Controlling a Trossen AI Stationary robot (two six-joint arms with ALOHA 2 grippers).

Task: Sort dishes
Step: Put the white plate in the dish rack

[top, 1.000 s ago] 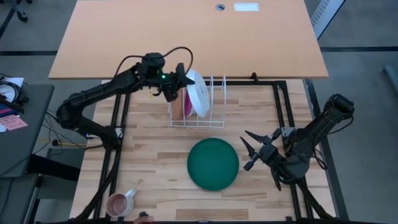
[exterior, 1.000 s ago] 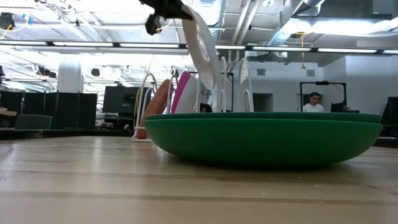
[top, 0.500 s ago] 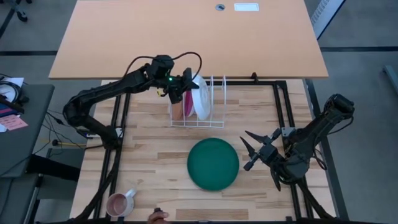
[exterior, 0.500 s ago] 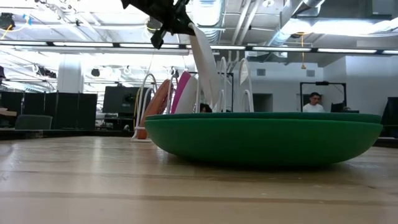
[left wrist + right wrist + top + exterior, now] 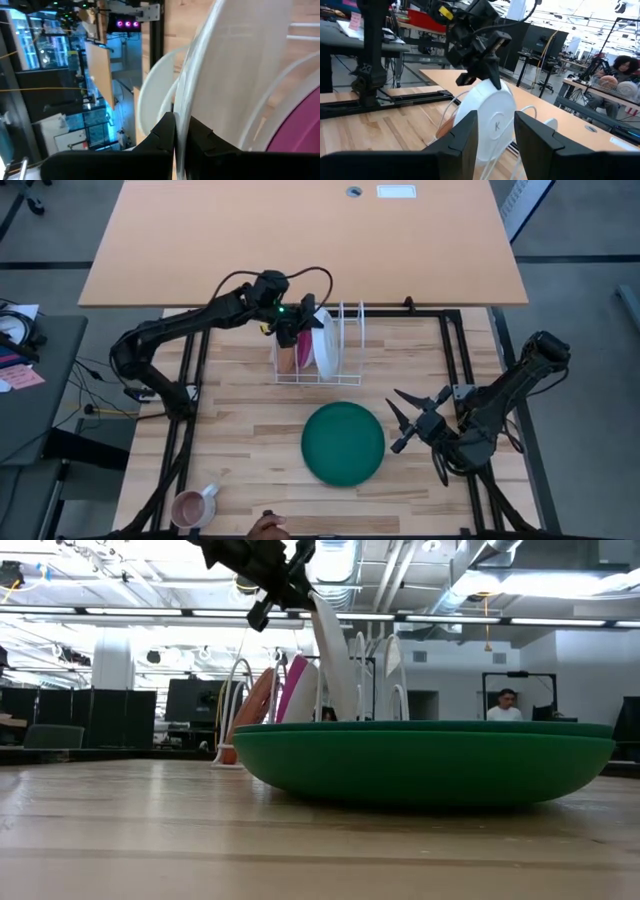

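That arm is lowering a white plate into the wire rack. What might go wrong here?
1. The left hand pinches only the rim of the white plate, so the plate might slip or swing.
2. The plate is tilted among the thin wires of the rack and may catch on one or miss its slot.
3. The pink plate stands right beside it, so the two could knock together.

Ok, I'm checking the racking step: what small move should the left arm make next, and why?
Probably lower a little further, then release. The left pincer pinches the round white plate's top rim, the plate standing tilted in the white wire rack beside the magenta pink plate, seemingly not fully seated.
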